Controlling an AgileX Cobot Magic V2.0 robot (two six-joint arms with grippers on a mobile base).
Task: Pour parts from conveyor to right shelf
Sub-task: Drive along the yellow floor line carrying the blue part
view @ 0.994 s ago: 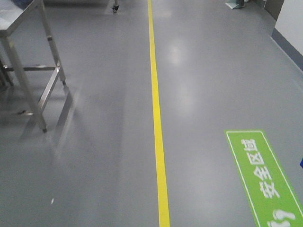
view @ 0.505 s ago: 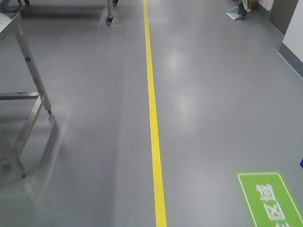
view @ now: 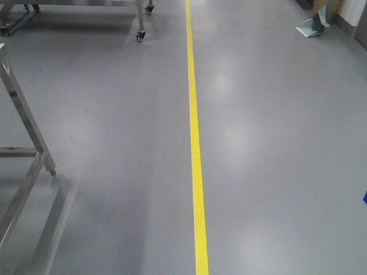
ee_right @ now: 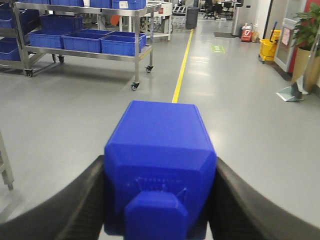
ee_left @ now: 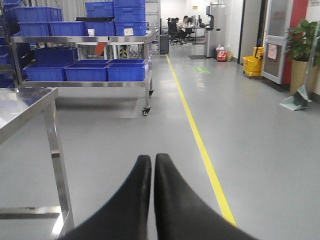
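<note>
The part, a bright-blue brick [ee_right: 160, 160] with one stud facing the camera, fills the lower middle of the right wrist view. My right gripper [ee_right: 160, 167] is shut on it, one black finger [ee_right: 82, 200] pressed on each side, above grey floor. In the left wrist view my left gripper [ee_left: 152, 160] is shut with nothing between its black fingers [ee_left: 132, 200], which nearly touch. The front view shows mostly floor and neither gripper. The conveyor and the right shelf are out of view.
A yellow floor line [view: 195, 143] runs straight ahead. A steel table leg [view: 26, 126] stands close on the left. Farther on the left is a wheeled steel cart [ee_left: 145, 75] with blue bins [ee_left: 85, 72]. On the right are a yellow mop bucket [ee_left: 252, 64], a plant [ee_left: 300, 45] and a dustpan [view: 312, 26].
The front view has advanced along the yellow line. The green floor sign dropped out of the bottom, the steel table slid left, and a castored cart came into view at the top.
</note>
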